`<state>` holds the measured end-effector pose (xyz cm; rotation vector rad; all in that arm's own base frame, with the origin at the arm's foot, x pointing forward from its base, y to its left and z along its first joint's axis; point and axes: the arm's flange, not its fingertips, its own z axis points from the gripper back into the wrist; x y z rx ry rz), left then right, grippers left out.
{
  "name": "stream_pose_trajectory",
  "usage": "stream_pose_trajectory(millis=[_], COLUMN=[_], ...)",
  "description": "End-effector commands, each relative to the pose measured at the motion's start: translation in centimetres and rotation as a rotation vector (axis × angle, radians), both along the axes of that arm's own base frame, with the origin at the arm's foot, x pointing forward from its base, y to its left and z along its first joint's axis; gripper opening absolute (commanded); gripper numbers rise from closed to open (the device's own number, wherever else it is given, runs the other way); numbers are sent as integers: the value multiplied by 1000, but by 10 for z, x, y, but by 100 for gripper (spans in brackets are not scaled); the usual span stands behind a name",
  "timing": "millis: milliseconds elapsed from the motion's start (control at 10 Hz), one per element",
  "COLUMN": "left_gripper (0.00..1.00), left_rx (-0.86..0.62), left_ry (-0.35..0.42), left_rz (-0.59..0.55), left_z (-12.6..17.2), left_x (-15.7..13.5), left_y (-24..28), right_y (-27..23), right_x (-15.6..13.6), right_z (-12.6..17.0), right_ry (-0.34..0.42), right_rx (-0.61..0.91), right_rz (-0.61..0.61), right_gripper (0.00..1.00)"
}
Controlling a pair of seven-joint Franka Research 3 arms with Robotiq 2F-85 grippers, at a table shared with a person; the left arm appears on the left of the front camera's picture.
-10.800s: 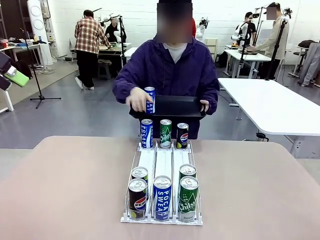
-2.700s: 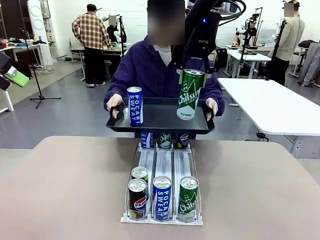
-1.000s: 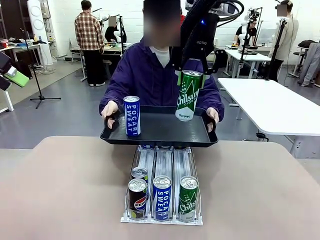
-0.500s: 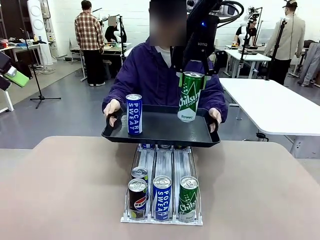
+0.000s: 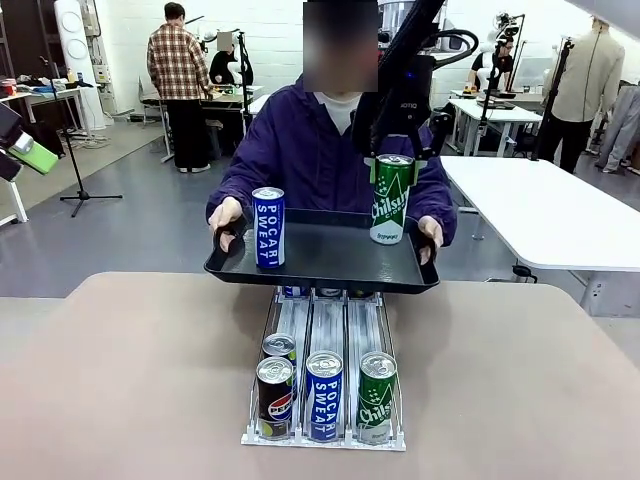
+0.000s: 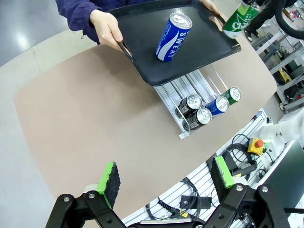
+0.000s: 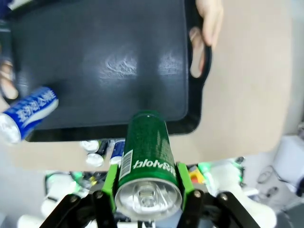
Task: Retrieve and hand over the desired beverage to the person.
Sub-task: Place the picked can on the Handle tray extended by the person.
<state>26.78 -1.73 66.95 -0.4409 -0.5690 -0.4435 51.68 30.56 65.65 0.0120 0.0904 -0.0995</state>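
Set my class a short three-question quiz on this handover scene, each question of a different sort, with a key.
1. True or false: the right gripper holds the green Chilsung can over the black tray.
2. Which can stands on the tray? A) Pepsi B) Pocari Sweat C) none
3. Fill in: the left gripper is ____.

Key
1. True; the can hangs near the tray's right side, held by the person.
2. B, the blue Pocari Sweat can.
3. Open, above the table.

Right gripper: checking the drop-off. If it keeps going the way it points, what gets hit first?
Likely the black tray: the right gripper carries the green can aimed at its floor.
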Motion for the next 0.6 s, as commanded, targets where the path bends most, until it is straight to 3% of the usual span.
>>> stream_pose_trajectory(millis=[0, 500], left_gripper=[100, 100], left_rx=[8, 8], left_ry=[-2, -2], left_rz=[-10, -10], left_z=[-1, -1], left_x=[0, 0], left_y=[2, 2], right_y=[5, 16], right_x=[31, 43], right_z=[10, -40], right_ry=[13, 68], right_rx=[3, -45], right_rz=[36, 80], right_gripper=[58, 58])
